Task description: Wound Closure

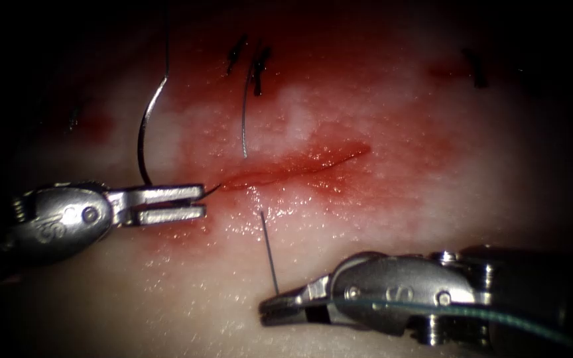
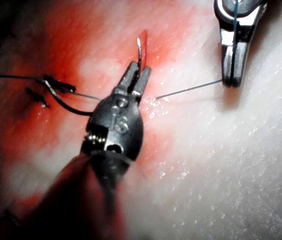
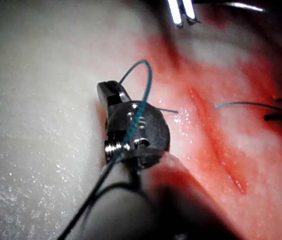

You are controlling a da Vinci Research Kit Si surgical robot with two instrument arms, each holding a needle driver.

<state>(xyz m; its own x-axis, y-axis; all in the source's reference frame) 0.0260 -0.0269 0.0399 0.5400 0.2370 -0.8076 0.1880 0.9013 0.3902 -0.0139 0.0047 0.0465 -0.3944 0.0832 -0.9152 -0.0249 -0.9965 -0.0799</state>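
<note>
The cut (image 1: 300,166) runs across the reddened tissue (image 1: 392,219). My left tool (image 1: 201,202) sits at the cut's left end, jaws shut on the curved needle (image 1: 142,142) close behind its tip. The needle's body arcs up and away to the left, outside the tissue. Its tip (image 2: 139,46) pokes just past the jaws over the cut's left end. My right tool (image 1: 265,311) lies below the cut, shut on a taut thread (image 1: 270,255) that rises to the tissue just under the cut. This same thread (image 2: 188,89) stretches to the right tool (image 2: 232,75).
Dark stitch knots (image 1: 258,69) sit above the cut, with a loose thread tail (image 1: 244,119) hanging down toward it. Another knot (image 1: 477,69) lies far right. Teal thread (image 1: 432,307) drapes over the right tool's body. Red fluid wets the tissue around the cut (image 3: 216,140).
</note>
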